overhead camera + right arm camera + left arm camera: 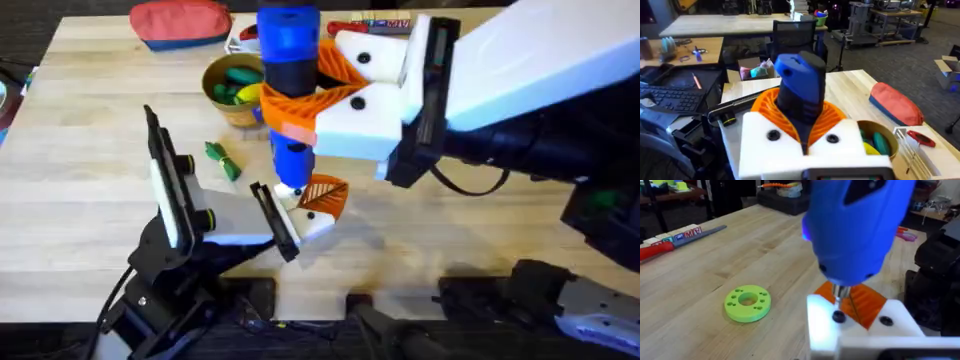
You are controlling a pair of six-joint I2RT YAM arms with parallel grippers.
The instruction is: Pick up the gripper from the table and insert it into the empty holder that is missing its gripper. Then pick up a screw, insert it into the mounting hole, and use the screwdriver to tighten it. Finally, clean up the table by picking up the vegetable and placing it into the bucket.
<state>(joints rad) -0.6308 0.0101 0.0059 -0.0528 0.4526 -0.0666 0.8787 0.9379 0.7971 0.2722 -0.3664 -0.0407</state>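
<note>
The right gripper (318, 100) clamps the blue screwdriver (289, 60) — bucket (232, 90), vegetable (222, 160) just beside; left gripper: shut.

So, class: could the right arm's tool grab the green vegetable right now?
Probably not: the right tool is shut on the screwdriver, though the vegetable lies uncovered near the bucket.

My right pincer (300, 105) covering part of the bucket (232, 92), screwdriver (855, 225) blurred and cut off by the edge, its tip hiding the screw, left pincer's fingers shut
</note>
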